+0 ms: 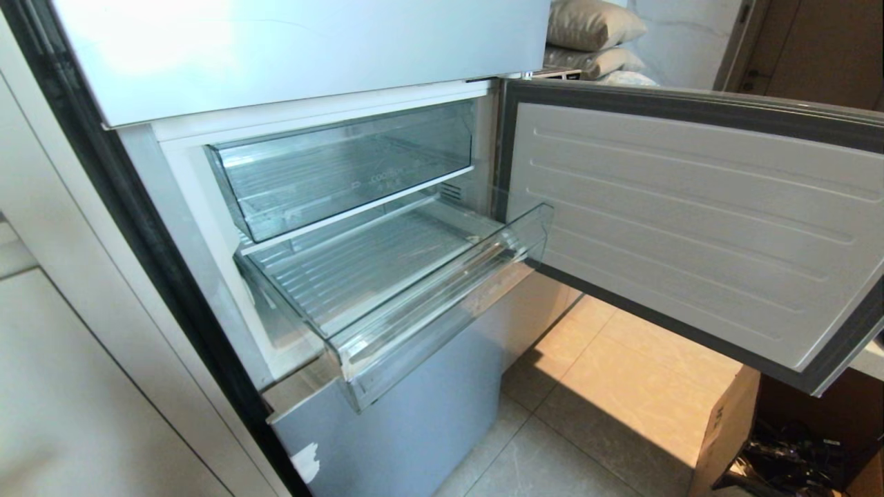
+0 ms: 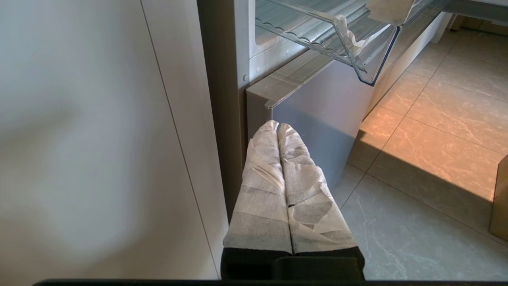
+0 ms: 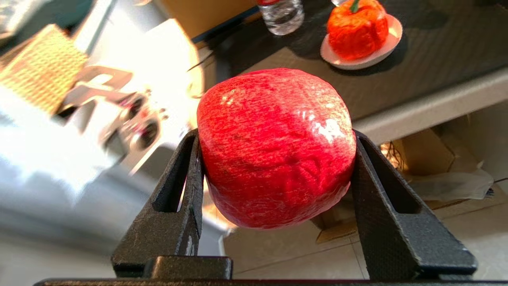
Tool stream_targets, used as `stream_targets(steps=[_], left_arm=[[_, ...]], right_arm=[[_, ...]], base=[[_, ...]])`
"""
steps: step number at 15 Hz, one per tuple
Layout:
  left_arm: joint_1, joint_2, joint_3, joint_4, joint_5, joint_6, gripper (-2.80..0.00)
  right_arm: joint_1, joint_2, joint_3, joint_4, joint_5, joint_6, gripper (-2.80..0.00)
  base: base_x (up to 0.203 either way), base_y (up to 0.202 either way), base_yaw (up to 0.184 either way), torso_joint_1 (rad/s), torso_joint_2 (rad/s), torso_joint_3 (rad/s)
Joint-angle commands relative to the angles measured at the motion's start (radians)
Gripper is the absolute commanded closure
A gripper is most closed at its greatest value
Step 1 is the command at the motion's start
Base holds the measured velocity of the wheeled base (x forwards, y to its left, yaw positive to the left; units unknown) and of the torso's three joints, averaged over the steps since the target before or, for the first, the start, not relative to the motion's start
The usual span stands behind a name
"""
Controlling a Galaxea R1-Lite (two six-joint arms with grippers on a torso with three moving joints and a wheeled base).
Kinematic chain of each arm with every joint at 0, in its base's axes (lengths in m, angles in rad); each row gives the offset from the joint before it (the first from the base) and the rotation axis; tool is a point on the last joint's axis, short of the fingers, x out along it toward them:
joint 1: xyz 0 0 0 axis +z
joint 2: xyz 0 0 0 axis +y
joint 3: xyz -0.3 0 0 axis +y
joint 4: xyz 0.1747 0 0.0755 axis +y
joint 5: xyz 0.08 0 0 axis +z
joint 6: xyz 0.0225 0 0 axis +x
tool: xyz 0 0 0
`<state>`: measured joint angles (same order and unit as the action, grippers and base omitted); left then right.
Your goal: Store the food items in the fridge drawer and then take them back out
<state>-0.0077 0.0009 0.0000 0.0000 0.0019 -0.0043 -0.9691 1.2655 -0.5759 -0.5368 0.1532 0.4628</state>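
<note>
Beyond, a dark table (image 3: 436,59); right gripper (image 3: 274,167) jaws clamp the apple (image 3: 274,147), left gripper (image 2: 278,129) jaws closed.

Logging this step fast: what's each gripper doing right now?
Left gripper: closed, holding nothing, parked low beside the fridge.
Right gripper: closed on the red apple, held in the air away from the fridge drawer.

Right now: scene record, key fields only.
fridge drawer: pulled out, nothing in it
upper bin: pushed in, nothing in it
fridge door: open
red apple: clamped in right gripper, off the table
orange-red fruit: on white plate on dark table
left gripper: shut, holding nothing, low beside the fridge's bottom panel
</note>
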Motion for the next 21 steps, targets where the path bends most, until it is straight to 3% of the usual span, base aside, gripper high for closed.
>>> stream_targets(steps=[1, 13, 21], left_arm=[[0.0, 0.001, 0.0, 0.0, 0.0, 0.0, 0.0], [0.0, 0.001, 0.0, 0.0, 0.0, 0.0, 0.0], [0.0, 0.001, 0.0, 0.0, 0.001, 0.0, 0.0]], right_arm=[[-0.021, 0.166, -0.083, -0.004, 0.02, 0.001, 0.0], [0.033, 0.606, -0.387, -0.041, 0.169, -0.007, 0.0], [0.082, 0.728, -0.45, -0.089, 0.267, -0.006, 0.0]], base=[[0.0, 0.0, 0.0, 0.0, 0.0, 0.0], [0.0, 0.0, 0.0, 0.0, 0.0, 0.0], [0.0, 0.0, 0.0, 0.0, 0.0, 0.0]])
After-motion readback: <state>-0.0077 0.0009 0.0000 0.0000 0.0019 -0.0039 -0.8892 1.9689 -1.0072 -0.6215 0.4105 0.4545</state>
